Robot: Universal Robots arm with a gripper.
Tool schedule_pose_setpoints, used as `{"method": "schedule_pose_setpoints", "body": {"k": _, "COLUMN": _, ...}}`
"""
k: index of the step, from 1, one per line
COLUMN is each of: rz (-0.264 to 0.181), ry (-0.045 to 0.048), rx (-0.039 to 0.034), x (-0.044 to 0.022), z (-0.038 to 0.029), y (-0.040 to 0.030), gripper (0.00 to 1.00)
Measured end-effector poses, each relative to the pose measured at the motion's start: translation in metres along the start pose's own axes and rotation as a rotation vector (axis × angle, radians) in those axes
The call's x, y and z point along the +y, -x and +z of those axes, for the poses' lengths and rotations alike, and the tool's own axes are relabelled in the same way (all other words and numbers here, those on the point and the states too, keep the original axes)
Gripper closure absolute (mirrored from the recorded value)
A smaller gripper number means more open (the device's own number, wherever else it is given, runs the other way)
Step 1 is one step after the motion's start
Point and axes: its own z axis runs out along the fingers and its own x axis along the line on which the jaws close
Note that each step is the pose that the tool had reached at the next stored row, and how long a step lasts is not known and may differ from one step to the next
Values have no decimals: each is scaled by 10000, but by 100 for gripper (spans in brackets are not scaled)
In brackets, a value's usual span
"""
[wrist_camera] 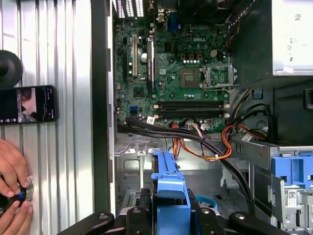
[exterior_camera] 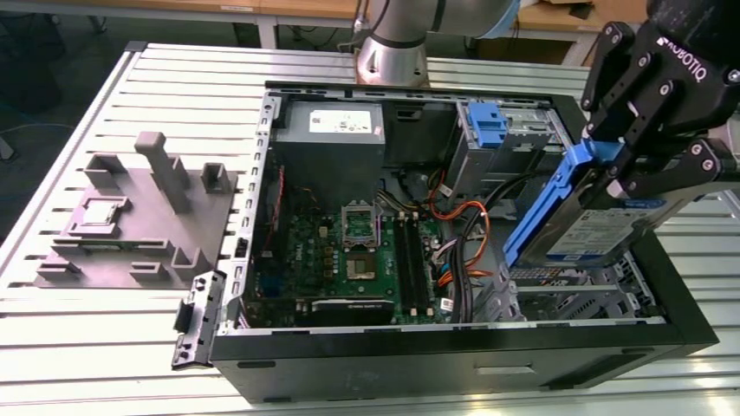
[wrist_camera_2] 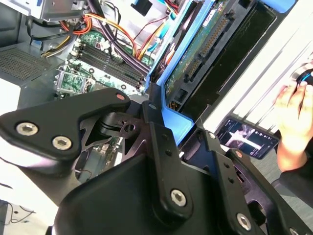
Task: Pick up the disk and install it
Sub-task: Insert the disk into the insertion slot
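The disk (exterior_camera: 584,230), a grey drive with a white-and-blue label in a blue plastic carrier, hangs steeply tilted over the open computer case (exterior_camera: 463,351), at the exterior view's right. My black gripper (exterior_camera: 621,162) is shut on its upper end. In the second wrist view the gripper (wrist_camera_2: 183,132) clamps the blue carrier, and the disk's (wrist_camera_2: 205,44) green circuit side and connector face the camera. Seen in the first wrist view, the carrier's end tab (wrist_camera: 168,193) sits between the fingers (wrist_camera: 142,213), above the silver drive bay floor (wrist_camera: 132,166).
Inside the case are the motherboard (exterior_camera: 347,251), a grey power supply (exterior_camera: 329,126), orange and black cables (exterior_camera: 469,234) and an upright blue bracket (exterior_camera: 491,126). A grey fixture (exterior_camera: 133,217) lies on the slatted table. A phone (wrist_camera: 27,104) and a person's hand (wrist_camera: 12,196) rest beside the case.
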Motion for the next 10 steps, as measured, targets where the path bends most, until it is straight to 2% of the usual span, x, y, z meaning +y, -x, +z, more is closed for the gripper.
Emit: {"method": "schedule_pose_setpoints", "body": {"k": 10, "rz": 19, "ry": -1, "rx": -1, "x": -38, "z": 59, "y": -32, "gripper": 63}}
